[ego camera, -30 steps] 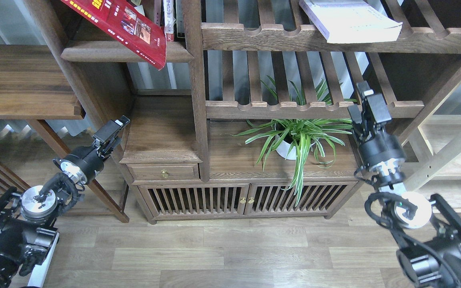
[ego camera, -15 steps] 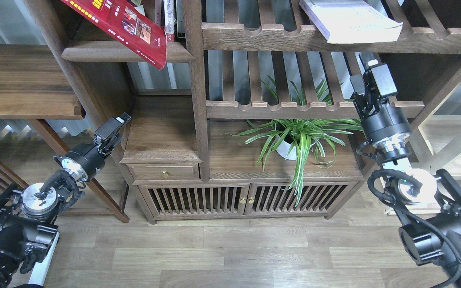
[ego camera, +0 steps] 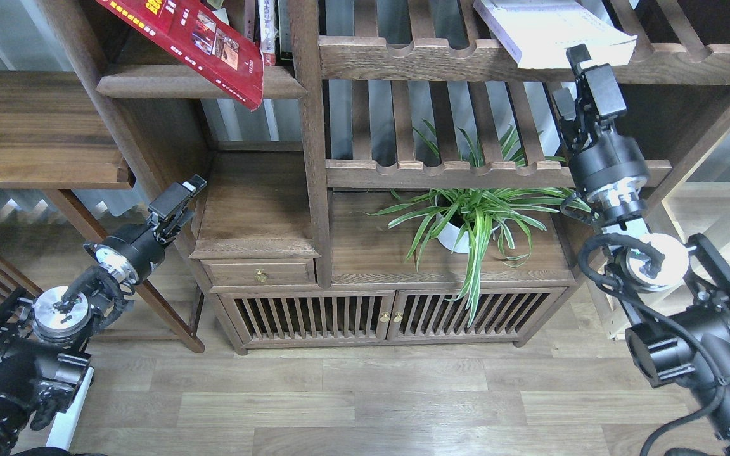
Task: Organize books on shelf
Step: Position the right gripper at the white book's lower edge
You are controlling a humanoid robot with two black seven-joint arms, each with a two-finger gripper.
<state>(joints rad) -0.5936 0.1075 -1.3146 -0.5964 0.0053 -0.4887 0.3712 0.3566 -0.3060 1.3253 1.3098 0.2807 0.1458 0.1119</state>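
Observation:
A thick white book [ego camera: 549,31] lies flat on the upper slatted rack at top right, its front corner overhanging the rail. My right gripper [ego camera: 583,73] points up just below that corner, apart from it and holding nothing; its fingers look parted. A dark red book with small photos [ego camera: 194,38] leans tilted at top left, its lower corner hanging over the solid dark wood shelf [ego camera: 149,82]. My left gripper [ego camera: 178,196] is low at the left beside the cabinet, holding nothing, its fingers too dark to tell apart. The yellow-green book is out of view.
Several thin books [ego camera: 267,31] stand upright behind the red one. A potted spider plant [ego camera: 466,218] sits on the cabinet top under the lower slatted rack [ego camera: 441,171]. A thick post [ego camera: 311,126] divides the bookcase. A drawer [ego camera: 260,272] and slatted doors are below.
My right arm has risen from beside the lower rack up to just under the white book. My left gripper has hardly moved. The books have not moved.

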